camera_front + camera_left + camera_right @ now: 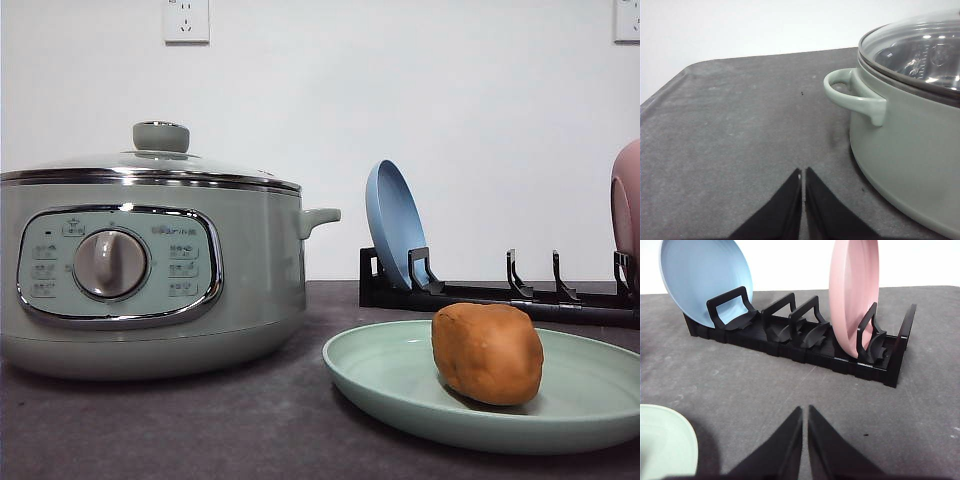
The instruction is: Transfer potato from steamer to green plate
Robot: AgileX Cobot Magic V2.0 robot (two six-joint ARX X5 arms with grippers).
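The orange-brown potato (487, 353) rests on the pale green plate (390, 375) at the front right of the table. The sage-green steamer (150, 275) stands at the left with its glass lid (150, 165) on. In the left wrist view my left gripper (803, 174) is shut and empty over bare table, beside the steamer (910, 150) and its side handle (852, 95). In the right wrist view my right gripper (805, 411) is shut with nothing in it, over the table between the green plate's edge (665, 445) and the rack.
A black dish rack (805, 342) stands behind the plate, holding an upright blue plate (702, 280) and a pink plate (852, 295). In the front view the rack (500, 295) sits at the back right. The dark table mat (730, 135) ends near the wall.
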